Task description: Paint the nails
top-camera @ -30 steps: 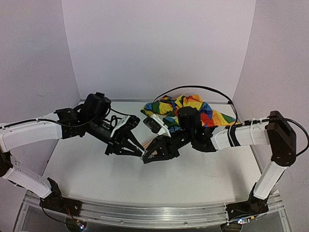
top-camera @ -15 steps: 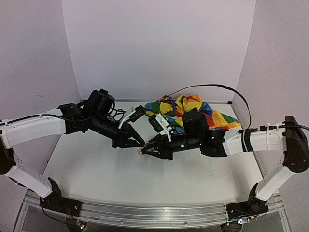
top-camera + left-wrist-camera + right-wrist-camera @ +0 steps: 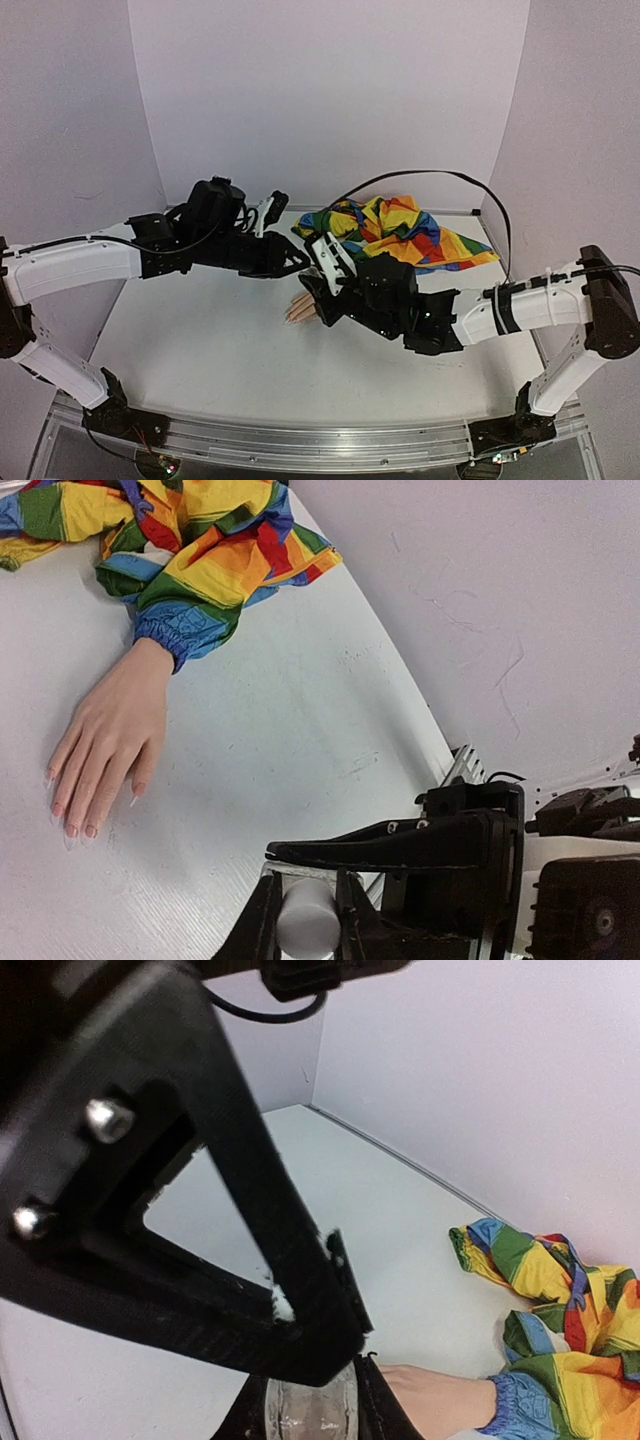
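Observation:
The peach mannequin hand (image 3: 301, 309) lies palm down on the white table, its rainbow sleeve (image 3: 400, 225) behind it. In the left wrist view the hand (image 3: 110, 742) shows its tiny nails (image 3: 72, 831) at the fingertips. My left gripper (image 3: 308, 920) is shut on a white cylindrical cap (image 3: 306, 926). My right gripper (image 3: 310, 1405) is shut on the small clear bottle (image 3: 311, 1410). In the top view the left gripper (image 3: 290, 262) and right gripper (image 3: 318, 285) meet tip to tip just above and behind the hand. The bottle is hidden there.
The rainbow sleeve (image 3: 180, 550) is bunched at the back right of the table (image 3: 200, 350). A black cable (image 3: 420, 182) arcs over it. White walls close in the left, back and right sides. The right wrist view also shows the hand (image 3: 440, 1400) and cuff (image 3: 520, 1405).
Both grippers have risen and moved back from over the hand's fingers, still joined tip to tip. The left arm swung toward the back. The hand's fingers are now uncovered.

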### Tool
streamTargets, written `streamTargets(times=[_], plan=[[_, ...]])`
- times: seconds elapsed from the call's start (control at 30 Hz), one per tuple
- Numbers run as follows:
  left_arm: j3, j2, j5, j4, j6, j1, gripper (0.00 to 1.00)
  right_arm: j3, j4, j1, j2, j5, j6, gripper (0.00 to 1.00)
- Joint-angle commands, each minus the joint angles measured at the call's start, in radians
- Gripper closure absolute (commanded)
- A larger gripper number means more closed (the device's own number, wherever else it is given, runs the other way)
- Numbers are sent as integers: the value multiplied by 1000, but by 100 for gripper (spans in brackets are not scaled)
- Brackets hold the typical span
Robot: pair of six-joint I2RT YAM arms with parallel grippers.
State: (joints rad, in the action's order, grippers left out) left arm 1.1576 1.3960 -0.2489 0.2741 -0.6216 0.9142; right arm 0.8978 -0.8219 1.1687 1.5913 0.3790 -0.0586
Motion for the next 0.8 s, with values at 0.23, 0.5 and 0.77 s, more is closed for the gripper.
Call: streamTargets(times=[0.23, 0.5, 0.77], plan=[[-79, -171, -30, -201, 143, -35, 29, -85, 19, -158, -236, -459, 195, 100], [-138, -137, -506, -586, 158, -33, 27, -11, -75, -313, -178, -1235, 517, 100], [-84, -51, -624, -674, 114, -6, 34, -4, -434, -311, -86, -1426, 781, 100]])
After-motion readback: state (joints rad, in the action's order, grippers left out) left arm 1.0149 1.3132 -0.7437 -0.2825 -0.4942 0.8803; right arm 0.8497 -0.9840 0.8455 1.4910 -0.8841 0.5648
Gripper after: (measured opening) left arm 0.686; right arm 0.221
